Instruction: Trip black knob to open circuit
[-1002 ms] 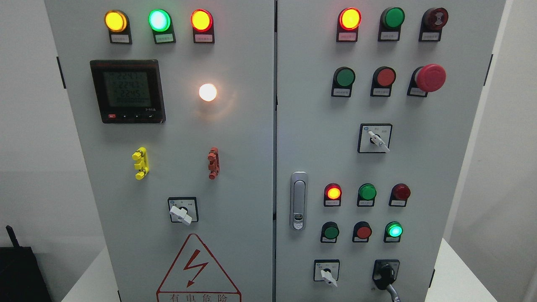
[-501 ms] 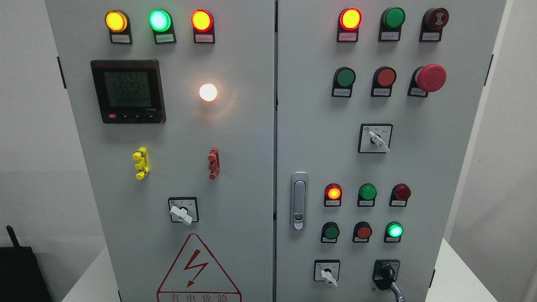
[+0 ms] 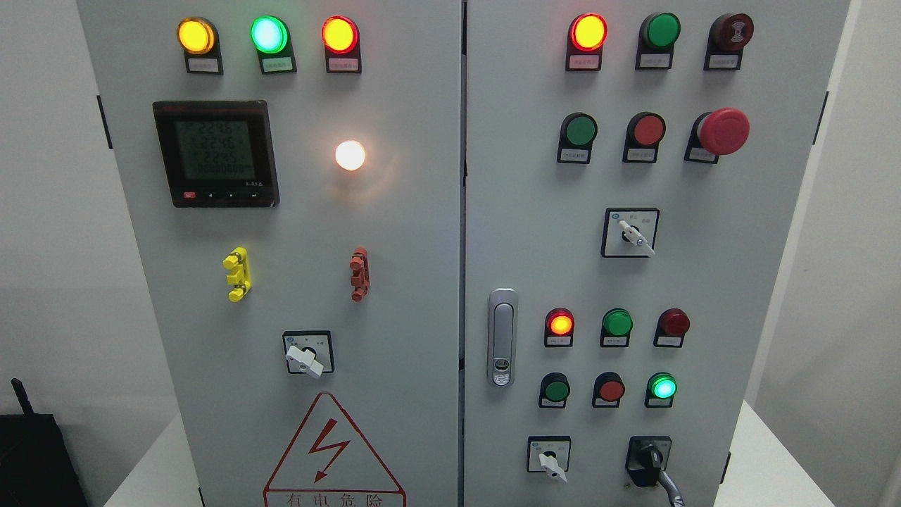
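Note:
The black knob (image 3: 646,459) sits on its black plate at the bottom right of the grey cabinet's right door (image 3: 535,232). A thin grey metal part (image 3: 672,488), apparently a finger of my right hand, rises from the bottom edge and meets the knob's lower right side. The remainder of that hand is below the picture, so its grasp is hidden. My left hand does not show.
A white selector switch (image 3: 551,461) is just left of the knob, with lamps and push buttons above, one green lamp (image 3: 662,386) lit. Higher up are a red mushroom button (image 3: 722,131) and another selector (image 3: 633,234). A door handle (image 3: 502,338) sits near the seam.
The grey finger at the knob's lower right has shifted slightly to the right and up. The meter digits changed. The panel lamps look the same.

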